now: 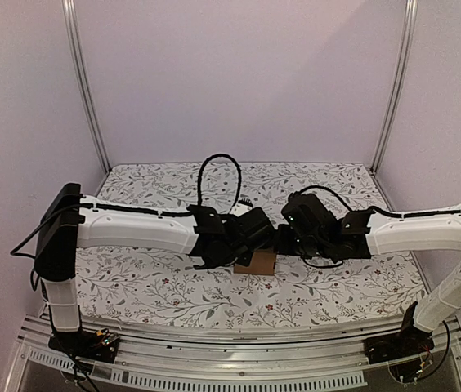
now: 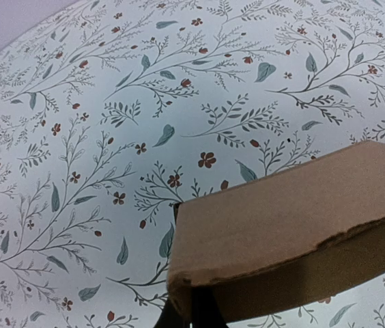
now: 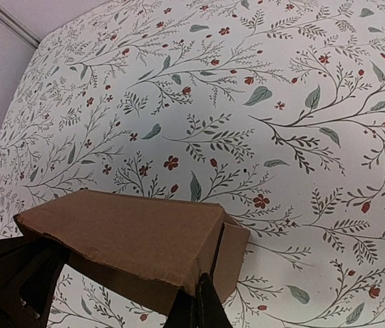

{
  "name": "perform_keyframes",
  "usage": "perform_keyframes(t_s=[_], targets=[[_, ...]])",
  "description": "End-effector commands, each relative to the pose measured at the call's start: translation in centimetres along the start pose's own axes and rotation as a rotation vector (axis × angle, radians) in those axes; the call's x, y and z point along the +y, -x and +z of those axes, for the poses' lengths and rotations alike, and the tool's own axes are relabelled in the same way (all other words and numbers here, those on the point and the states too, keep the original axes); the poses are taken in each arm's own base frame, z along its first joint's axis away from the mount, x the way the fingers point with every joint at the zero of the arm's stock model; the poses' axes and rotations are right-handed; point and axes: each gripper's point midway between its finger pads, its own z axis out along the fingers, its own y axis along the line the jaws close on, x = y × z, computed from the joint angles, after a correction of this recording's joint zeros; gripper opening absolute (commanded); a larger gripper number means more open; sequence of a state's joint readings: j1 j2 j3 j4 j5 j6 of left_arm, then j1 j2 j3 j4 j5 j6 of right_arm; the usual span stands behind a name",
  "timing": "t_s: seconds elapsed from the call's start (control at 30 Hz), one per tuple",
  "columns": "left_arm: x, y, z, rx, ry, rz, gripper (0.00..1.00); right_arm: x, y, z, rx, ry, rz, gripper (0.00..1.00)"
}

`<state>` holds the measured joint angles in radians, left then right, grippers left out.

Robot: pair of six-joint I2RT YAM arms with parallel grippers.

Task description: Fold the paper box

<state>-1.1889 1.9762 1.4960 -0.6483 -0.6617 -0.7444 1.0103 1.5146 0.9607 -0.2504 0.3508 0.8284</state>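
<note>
- Wide floral table cover (image 1: 132, 286) spreads beneath both arms.
- There's the paper box (image 1: 256, 262), mid-table, right between the two wrists. It's plain brown cardboard, partly folded up, with a flat top panel with a rough edge over a side wall.
- The left gripper (image 2: 194, 309) is clenched on its lower edge.
- The right gripper (image 3: 199, 305) is pinched tight on the box's near edge.

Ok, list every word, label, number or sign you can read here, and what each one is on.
None to read.
The paper box is plain brown cardboard, with no print on the faces that show.
The tablecloth carries only a leaf-and-flower pattern.
</note>
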Motion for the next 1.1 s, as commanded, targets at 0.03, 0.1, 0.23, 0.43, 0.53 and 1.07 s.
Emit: perform_keyframes(t_s=[0.03,0.1,0.23,0.43,0.53,1.07], targets=[[-1.3,-4.3,1.3,0.125,-0.03,0.09,0.0,-2.3,-3.8,1.0,0.096,-0.084,-0.078,0.0],[-1.1,-4.3,0.9,0.129,-0.04,0.09,0.03,-2.5,-3.8,1.2,0.092,-0.095,-0.087,0.0],[-0.9,-3.9,-0.6,0.118,-0.095,0.082,0.16,-2.8,-4.0,1.5,0.091,-0.108,-0.093,0.0],[-1.4,-3.4,-2.4,0.09,-0.225,0.078,0.36,-3.2,-4.3,2.1,0.085,-0.129,-0.11,0.0],[-1.7,-3.3,-3.4,0.078,-0.295,0.077,0.42,-3.3,-4.5,2.4,0.086,-0.135,-0.119,0.0],[-0.4,1.8,-8.3,-0.023,-0.652,-0.014,0.25,-2.6,-4.5,2.3,0.074,-0.112,-0.185,0.0]])
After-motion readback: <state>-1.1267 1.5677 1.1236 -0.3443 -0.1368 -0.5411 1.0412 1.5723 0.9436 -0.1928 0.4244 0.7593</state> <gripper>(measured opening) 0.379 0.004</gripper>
